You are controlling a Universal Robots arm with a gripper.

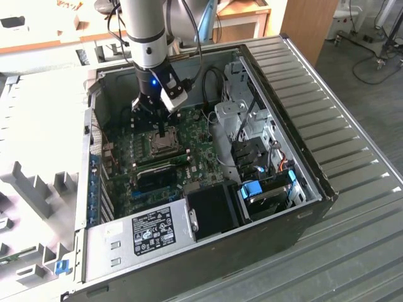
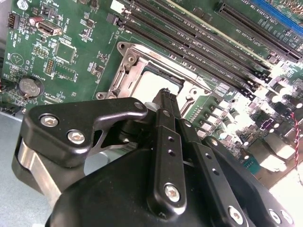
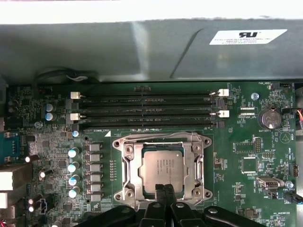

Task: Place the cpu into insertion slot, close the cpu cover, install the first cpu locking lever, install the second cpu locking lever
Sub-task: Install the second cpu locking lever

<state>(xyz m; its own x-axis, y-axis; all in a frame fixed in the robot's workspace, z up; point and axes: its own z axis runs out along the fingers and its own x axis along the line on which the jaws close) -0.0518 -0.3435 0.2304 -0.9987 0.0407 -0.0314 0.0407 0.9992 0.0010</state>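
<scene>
With jaws pressed together and holding nothing, the gripper (image 3: 164,193) is hovering at the chip's (image 3: 163,171) six o'clock edge, needing gentle downward pressure on the cover (image 3: 195,163).

The board (image 3: 236,142) is green, dotted with tiny grey and black parts. At lower centre of the first wrist view, the cpu (image 3: 163,171) is dull silver-grey inside a shiny silver cover (image 3: 129,171). The memory slots (image 3: 147,108) are black with white end clips. The gripper (image 2: 165,101) is matt black with silver screws. In the exterior view, the arm (image 1: 146,28) is pale grey, the case (image 1: 327,126) dark grey, and a blue clip (image 1: 252,189) sits at lower right.
</scene>
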